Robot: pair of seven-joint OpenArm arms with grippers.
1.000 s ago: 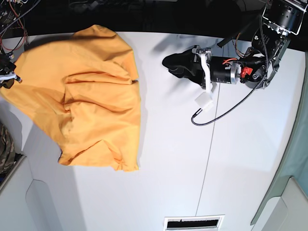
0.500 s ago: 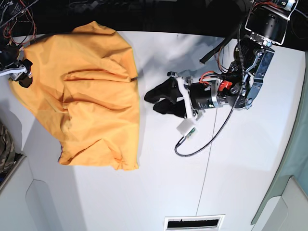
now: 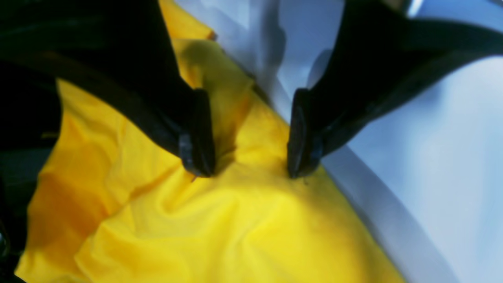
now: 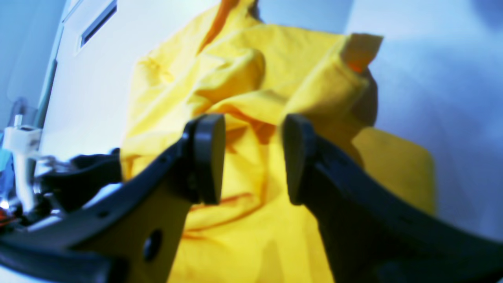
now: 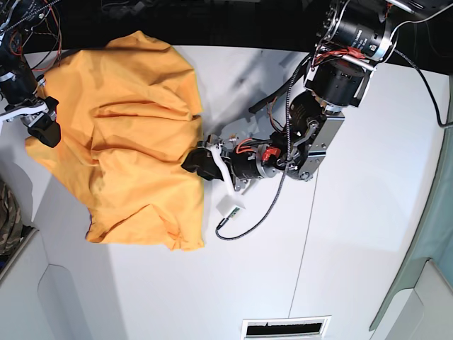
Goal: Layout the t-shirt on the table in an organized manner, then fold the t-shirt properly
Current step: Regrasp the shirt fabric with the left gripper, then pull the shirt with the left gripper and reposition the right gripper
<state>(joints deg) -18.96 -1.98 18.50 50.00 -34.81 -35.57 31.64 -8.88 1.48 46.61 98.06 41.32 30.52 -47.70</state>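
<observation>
White and matte, the desk (image 5: 340, 241) carries the rumpled orange-yellow t-shirt (image 5: 127, 134) on its left half in the base view. At the shirt's right edge the left gripper (image 3: 249, 171) stands spread, both tips pressing into the cloth with a ridge of fabric between them; its arm reaches low across the desk. The right gripper (image 4: 251, 165) hangs parted above the shirt's far-left side, nothing pinched between its pads (image 4: 210, 157).

Far edge: we see darkness (image 5: 212, 21) behind.
Right side: we see a pale teal curtain (image 5: 435, 212).
Front: we see a slotted vent (image 5: 285, 328).
</observation>
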